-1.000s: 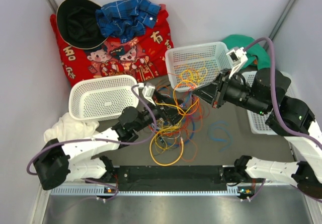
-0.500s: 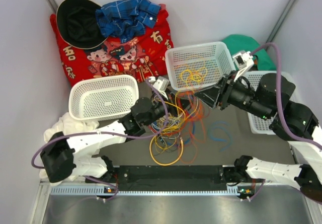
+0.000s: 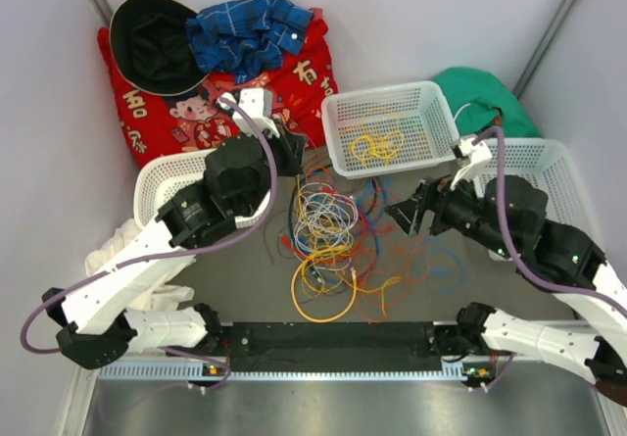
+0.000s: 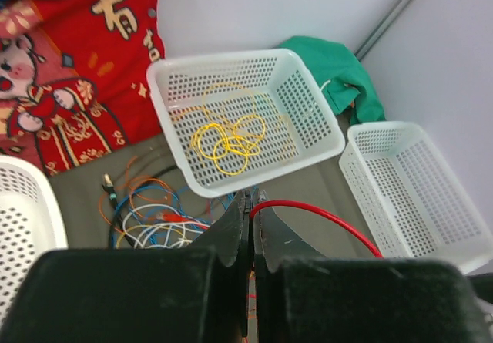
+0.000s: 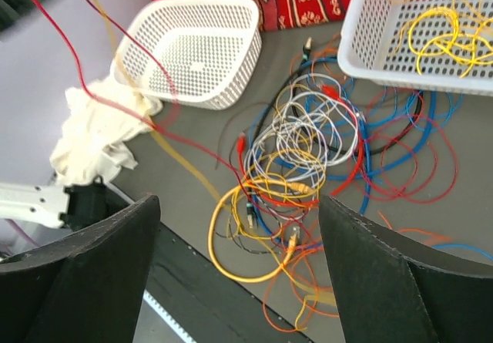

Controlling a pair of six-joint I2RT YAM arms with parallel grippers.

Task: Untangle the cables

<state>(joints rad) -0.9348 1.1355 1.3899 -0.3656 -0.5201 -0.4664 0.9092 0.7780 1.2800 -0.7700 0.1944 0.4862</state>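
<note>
The cables [image 3: 328,228] lie in a tangled heap of yellow, orange, red, blue and grey-white loops on the grey table, also seen in the right wrist view [image 5: 308,150]. One yellow cable [image 3: 376,147] lies coiled in the middle basket [image 4: 227,139]. My left gripper [image 3: 290,152] is raised over the heap's far-left side. In its wrist view the left gripper [image 4: 252,196] is shut on a thin red cable [image 4: 323,216]. That red cable [image 5: 115,104] hangs slack down to the heap. My right gripper [image 3: 402,218] hangs right of the heap, open and empty [image 5: 239,281].
Three white baskets: left [image 3: 162,176], middle [image 3: 333,122], right [image 3: 534,147]. A red printed cloth [image 3: 284,103], black hat [image 3: 152,39] and blue plaid cloth [image 3: 245,29] lie at the back, a green cloth [image 3: 480,88] back right, a white cloth [image 3: 122,245] left. A black strip [image 3: 333,336] lines the near edge.
The left gripper shut on the red cable in the heap and lifted up and back to the far left. The right gripper opened and moved lower.
</note>
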